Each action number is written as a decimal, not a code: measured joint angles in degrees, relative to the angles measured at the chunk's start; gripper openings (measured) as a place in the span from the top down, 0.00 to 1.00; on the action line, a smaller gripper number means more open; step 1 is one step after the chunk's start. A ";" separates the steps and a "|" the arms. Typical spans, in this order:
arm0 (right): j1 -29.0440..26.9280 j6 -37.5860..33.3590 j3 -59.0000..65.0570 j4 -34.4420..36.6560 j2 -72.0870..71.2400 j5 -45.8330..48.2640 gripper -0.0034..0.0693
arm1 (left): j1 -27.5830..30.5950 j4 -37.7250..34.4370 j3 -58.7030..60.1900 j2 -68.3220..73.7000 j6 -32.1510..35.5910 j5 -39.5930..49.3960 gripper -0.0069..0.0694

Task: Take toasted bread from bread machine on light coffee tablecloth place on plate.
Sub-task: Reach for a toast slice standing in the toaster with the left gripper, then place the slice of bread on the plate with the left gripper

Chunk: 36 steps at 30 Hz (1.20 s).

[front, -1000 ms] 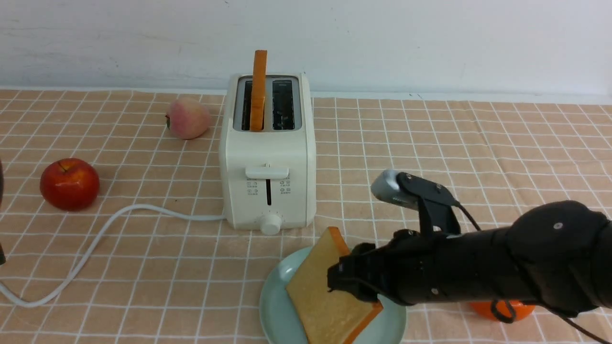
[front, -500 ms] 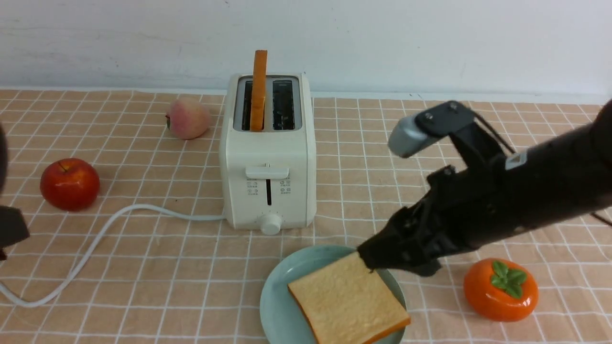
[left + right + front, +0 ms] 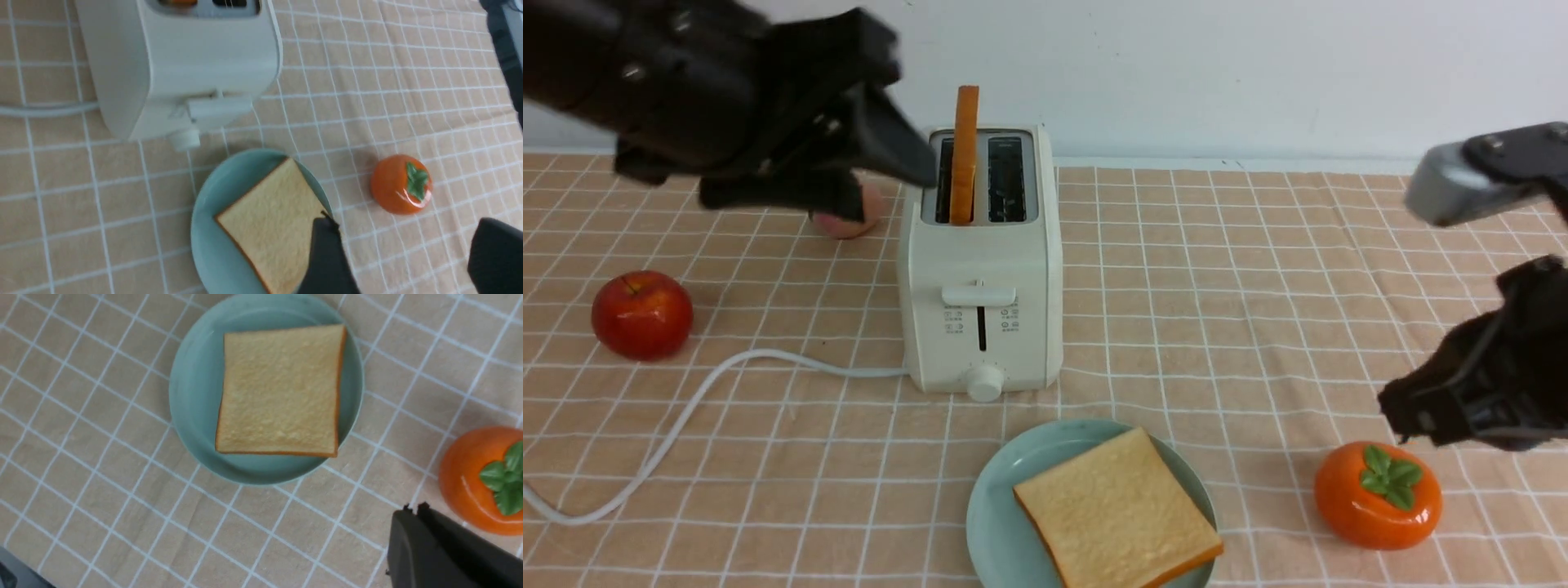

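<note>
Since a second ago the left pincer [image 3: 911,106] has swept in from the frame's edge to hang high at the left of the bread machine [image 3: 980,269]. The right pincer [image 3: 1401,408] has drawn back from the plate [image 3: 996,498] to a spot far to the right of the bread machine. The flat slice of toasted bread [image 3: 1115,514], which was propped on edge under that pincer, now lies level. A red apple [image 3: 642,314] sits well to the left of the bread machine on the light coffee tablecloth [image 3: 1217,286] that covers the bench. A white cord [image 3: 686,408] curves from the machine's lower left side out toward the near left. A peach [image 3: 872,206] lies just left of the machine's rear, mostly hidden behind the left arm. The left pincer's two dark fingers [image 3: 327,253] stand wide apart with nothing between them. The upper tip is close to the machine's top left edge, and I cannot tell whether it touches. The upright slice of toasted bread [image 3: 965,147] stands in the left slot of the bread machine, its orange-brown crust rising above the top. The plate rests just in front of the bread machine, slightly to its right and clear of it. The flat slice lies face up on the plate, one corner reaching the rim. An orange persimmon [image 3: 1376,494] with a green leaf cap sits in front of and to the right of the bread machine, well beyond the plate. The right pincer hovers well above it, its tips pressed together on nothing.
</note>
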 joint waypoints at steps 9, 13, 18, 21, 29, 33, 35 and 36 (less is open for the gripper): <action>0.00 0.77 0.10 -1.20 -4.89 0.06 0.82 | -8.31 27.99 -29.97 26.95 -14.92 8.85 0.19; 0.00 0.77 0.10 -1.55 -5.01 2.47 0.78 | -9.09 34.58 -42.61 39.59 -16.89 12.24 0.19; 0.00 0.77 0.10 -1.55 -5.05 5.00 0.76 | -8.71 36.70 -47.53 46.67 -17.66 12.77 0.21; 0.00 0.77 0.10 -1.55 -5.05 6.03 0.75 | -8.48 36.99 -47.64 47.40 -17.68 12.88 0.30; 0.00 0.77 0.10 -1.36 -5.12 8.34 0.74 | -7.10 37.42 -48.00 42.65 -15.67 12.88 0.87; 0.00 0.77 0.10 -1.36 -5.12 8.40 0.73 | -7.03 35.97 -48.00 33.69 -14.17 12.88 0.86; 0.00 0.77 0.10 -1.41 -5.12 8.40 0.73 | -7.03 33.69 -48.00 29.60 -13.28 12.90 0.86; 0.00 0.77 0.10 -1.41 -5.12 8.45 0.73 | -6.99 30.41 -48.00 25.88 -11.28 12.90 0.86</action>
